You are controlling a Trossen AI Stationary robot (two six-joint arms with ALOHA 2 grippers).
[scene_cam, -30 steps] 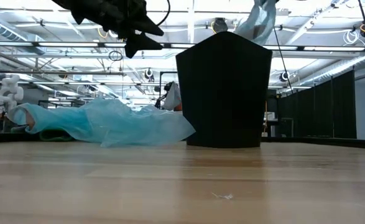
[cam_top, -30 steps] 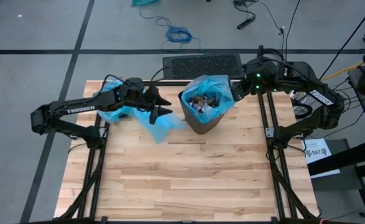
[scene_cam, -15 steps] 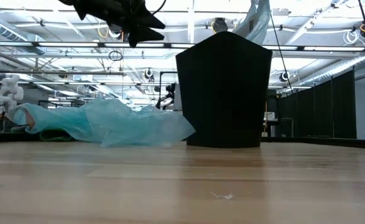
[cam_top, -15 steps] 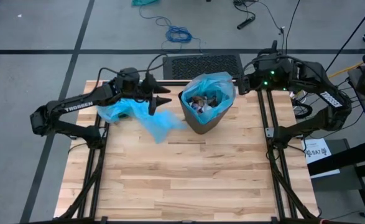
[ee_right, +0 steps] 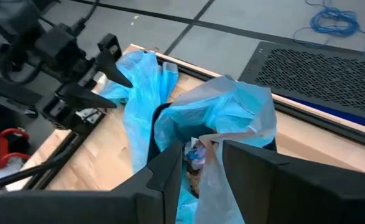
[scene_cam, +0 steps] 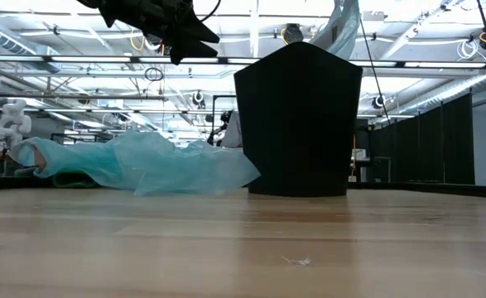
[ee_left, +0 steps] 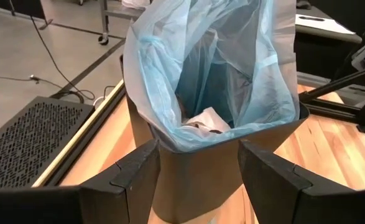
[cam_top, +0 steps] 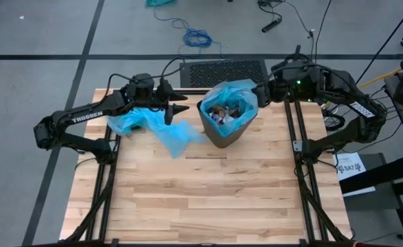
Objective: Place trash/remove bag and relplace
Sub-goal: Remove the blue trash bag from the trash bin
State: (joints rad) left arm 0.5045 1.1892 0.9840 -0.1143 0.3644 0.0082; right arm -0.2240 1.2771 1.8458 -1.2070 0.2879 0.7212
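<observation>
The trash (cam_top: 223,113) lay heaped inside the blue liner bag (cam_top: 237,96) that lined the dark bin (cam_top: 223,134), which stood near the far edge of the wooden table (cam_top: 208,199); white and brown wads showed through the bag's mouth in the high view and both wrist views. The right gripper (cam_top: 259,91) sat at the bag's far rim, and in its wrist view a fold of the film ran up between its two fingers (ee_right: 170,171), but it had not yet closed on the liner bag, its jaws still part open. That looked like the weak point: a loose pinch on thin, slippery film could have let the edge slide free as the bag was lifted, dropping it back into the bin. A one-sided pull might also have tipped the light bin or spilled scraps over the rim, and the film could have torn under the load. The left gripper (cam_top: 179,112) hovered released and empty, jaws wide, just beside the bin's left side above the spare blue bag (cam_top: 161,130) spread on the table. It could have snagged that loose plastic when closing in.
</observation>
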